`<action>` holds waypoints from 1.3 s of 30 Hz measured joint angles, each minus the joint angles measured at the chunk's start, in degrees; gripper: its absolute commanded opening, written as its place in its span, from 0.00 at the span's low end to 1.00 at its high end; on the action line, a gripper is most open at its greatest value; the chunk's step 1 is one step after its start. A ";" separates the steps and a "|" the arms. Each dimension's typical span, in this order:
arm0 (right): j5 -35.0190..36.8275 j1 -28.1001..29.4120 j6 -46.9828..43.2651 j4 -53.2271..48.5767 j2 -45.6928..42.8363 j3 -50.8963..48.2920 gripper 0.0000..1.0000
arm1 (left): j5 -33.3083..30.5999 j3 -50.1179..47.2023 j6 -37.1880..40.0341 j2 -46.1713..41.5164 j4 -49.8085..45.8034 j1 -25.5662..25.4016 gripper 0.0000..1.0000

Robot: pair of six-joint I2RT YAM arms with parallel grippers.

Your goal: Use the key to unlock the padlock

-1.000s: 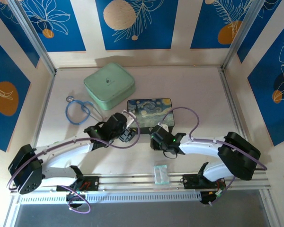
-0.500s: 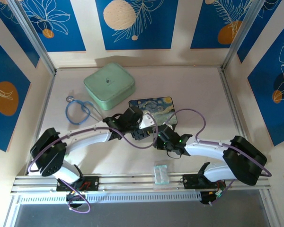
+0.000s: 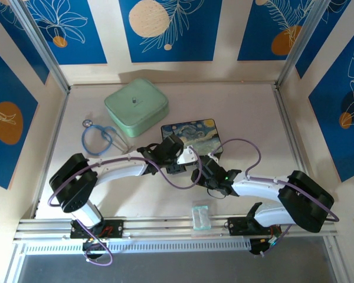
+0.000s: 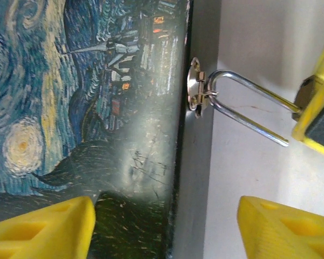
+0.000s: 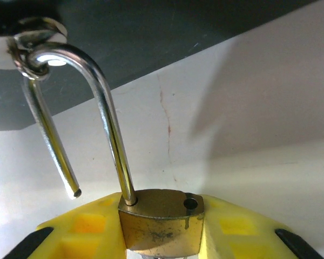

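Left gripper (image 4: 164, 229) came over box (image 3: 192, 131) at centre of top view, jaws spread & empty. Right gripper (image 5: 162, 234) pinches padlock (image 5: 161, 224); shackle (image 5: 105, 102) end is out, so prob. unlocked, still hooked in clasp (image 4: 195, 86).

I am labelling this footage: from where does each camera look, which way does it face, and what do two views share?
Top external: above and behind the arms, looking down on the table and painted box; both arms show.
Left wrist: on the left arm, facing the box's clasp; its yellow jaws stand apart below.
Right wrist: on the right arm, facing the padlock gripped between its yellow jaws.
Shared: both wrist views show the open shackle hooked in the clasp.
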 measured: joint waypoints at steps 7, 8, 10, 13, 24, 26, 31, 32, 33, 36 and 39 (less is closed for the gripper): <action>0.87 -0.02 5.99 5.95 -0.07 -2.47 0.29 | -3.48 -1.92 1.44 0.33 4.90 -0.39 0.55; 0.87 -0.09 6.62 6.73 -0.07 -2.75 0.29 | -3.72 -1.97 1.44 0.48 5.46 -0.39 0.55; 0.74 -0.42 7.54 8.13 -0.02 -3.17 0.29 | -3.89 -2.21 1.51 0.70 6.27 -0.39 0.54; 0.04 -1.16 9.07 10.67 0.63 -3.69 0.29 | -4.17 -2.47 2.36 0.96 7.45 -0.39 0.53; -6.71 -5.99 13.33 17.77 3.74 -4.15 0.28 | -5.01 -3.15 4.48 1.18 9.14 -0.39 0.50; -7.96 -6.80 13.84 18.32 3.76 -4.15 0.28 | -5.18 -3.15 4.90 1.18 9.18 -0.50 0.49; -11.23 -8.92 15.10 20.44 4.90 -4.17 0.28 | -5.55 -3.21 5.84 1.14 9.31 -0.94 0.45; -11.69 -9.18 15.41 20.96 5.20 -4.17 0.28 | -5.57 -3.23 5.92 1.14 9.35 -1.07 0.46; -12.09 -9.40 15.78 21.68 5.62 -4.17 0.28 | -5.64 -3.26 5.97 1.14 9.42 -1.16 0.46; -12.98 -10.05 17.44 24.15 7.04 -4.17 0.28 | -6.08 -3.32 6.19 1.11 9.42 -1.46 0.46; -13.38 -10.58 19.12 26.80 8.46 -4.17 0.28 | -6.32 -3.34 6.43 1.11 9.40 -1.57 0.46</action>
